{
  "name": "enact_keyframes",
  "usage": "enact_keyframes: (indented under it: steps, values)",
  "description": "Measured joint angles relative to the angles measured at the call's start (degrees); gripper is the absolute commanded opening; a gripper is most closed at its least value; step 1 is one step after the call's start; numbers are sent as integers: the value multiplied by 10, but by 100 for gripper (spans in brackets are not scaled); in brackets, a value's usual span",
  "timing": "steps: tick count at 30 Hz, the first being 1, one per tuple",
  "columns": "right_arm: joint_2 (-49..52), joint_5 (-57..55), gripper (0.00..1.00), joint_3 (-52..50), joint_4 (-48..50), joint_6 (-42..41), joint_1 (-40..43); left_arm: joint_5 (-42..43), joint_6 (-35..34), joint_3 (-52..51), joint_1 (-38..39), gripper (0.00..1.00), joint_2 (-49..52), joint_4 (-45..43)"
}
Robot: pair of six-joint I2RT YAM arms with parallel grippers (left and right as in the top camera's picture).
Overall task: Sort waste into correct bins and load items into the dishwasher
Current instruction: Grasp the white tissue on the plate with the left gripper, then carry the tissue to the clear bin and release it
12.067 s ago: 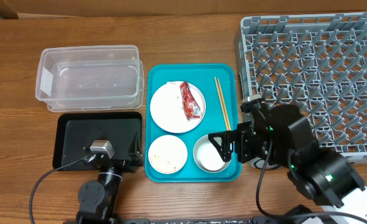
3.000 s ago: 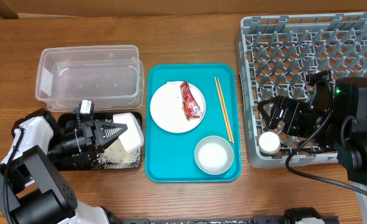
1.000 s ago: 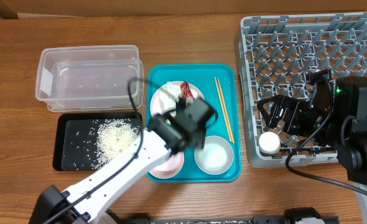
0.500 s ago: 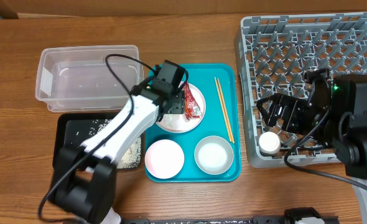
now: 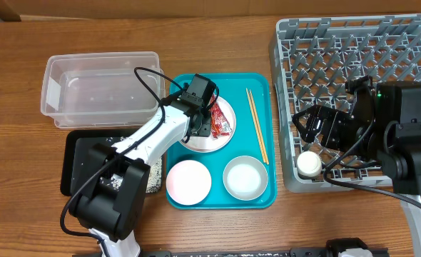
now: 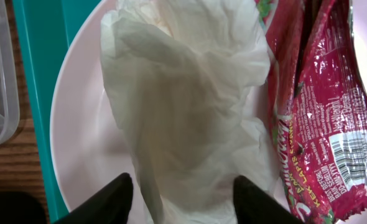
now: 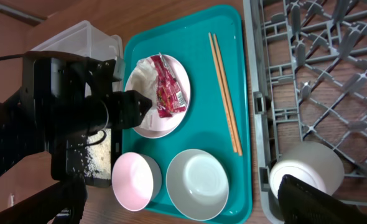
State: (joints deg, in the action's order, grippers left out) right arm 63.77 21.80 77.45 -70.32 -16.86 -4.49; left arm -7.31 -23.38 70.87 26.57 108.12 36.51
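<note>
My left gripper (image 5: 198, 123) is open over the white plate (image 5: 217, 140) on the teal tray. In the left wrist view its fingers (image 6: 182, 205) straddle the crumpled white napkin (image 6: 183, 106), with the red wrapper (image 6: 320, 112) beside it on the plate (image 6: 78, 149). Rice (image 7: 99, 155) lies in the black tray (image 5: 89, 153). The clear tub (image 5: 100, 89) stands behind it. My right gripper (image 5: 307, 134) is open and empty above the white cup (image 5: 310, 165) in the grey rack (image 5: 367, 64).
A pinkish bowl (image 5: 189, 180) and a white bowl (image 5: 244, 178) sit at the front of the teal tray (image 5: 221, 202). Chopsticks (image 5: 257, 125) lie along its right side. The left arm's cable arcs over the clear tub.
My left gripper left the pinkish bowl on the tray's front left and moved back to the plate, now over the napkin. The right arm has moved from the tray to the rack.
</note>
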Motion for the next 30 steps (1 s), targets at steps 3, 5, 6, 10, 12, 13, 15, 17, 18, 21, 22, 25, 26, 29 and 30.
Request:
enact_keyframes:
  steps: [3, 5, 6, 10, 12, 13, 15, 17, 18, 21, 22, 25, 26, 29, 30]
  values:
    - [0, 5, 100, 0, -5, 0, 0, 0, -1, 0, 0, 38, 1, -1]
    - [0, 7, 100, 0, -5, 0, 0, 0, -1, 0, 0, 24, 3, -6]
    - [0, 9, 100, 0, -6, 0, 0, -1, -1, 0, 0, 16, 4, -8]
    - [0, 14, 99, 0, -9, 0, 0, 0, 5, 0, 0, 30, 8, -5]
    - [-1, 16, 99, 0, -9, 0, 0, 0, 7, 0, -1, 45, 8, 1]
    - [-2, 18, 99, 0, -9, 0, 0, 0, 5, 0, -1, 48, 8, 3]
    - [-6, 20, 99, 0, -9, 0, 0, -1, 0, 0, -1, 45, 10, 2]
    - [-14, 22, 99, 0, -8, 0, 0, -2, -4, 0, -1, 31, 15, 0]
    - [-18, 23, 99, 0, -8, 0, 0, -2, -3, 0, -1, 21, 20, 1]
    - [-31, 24, 99, 0, -8, 0, 0, 3, -5, 0, -1, 4, 28, 4]
    - [-35, 24, 99, 0, -8, 0, 0, 3, -4, 0, -1, 4, 28, 8]
    - [-40, 24, 99, 0, -8, 2, 0, 7, -4, 19, -5, 4, 28, 68]
    - [-40, 24, 99, 0, -8, 2, 0, 7, -5, 30, -9, 4, 27, 96]
    - [-40, 24, 99, 0, -6, 3, 0, 10, -7, 87, -27, 4, 21, 192]
    - [-40, 25, 100, 0, -4, 4, 0, 7, -7, 109, -35, 4, 15, 214]
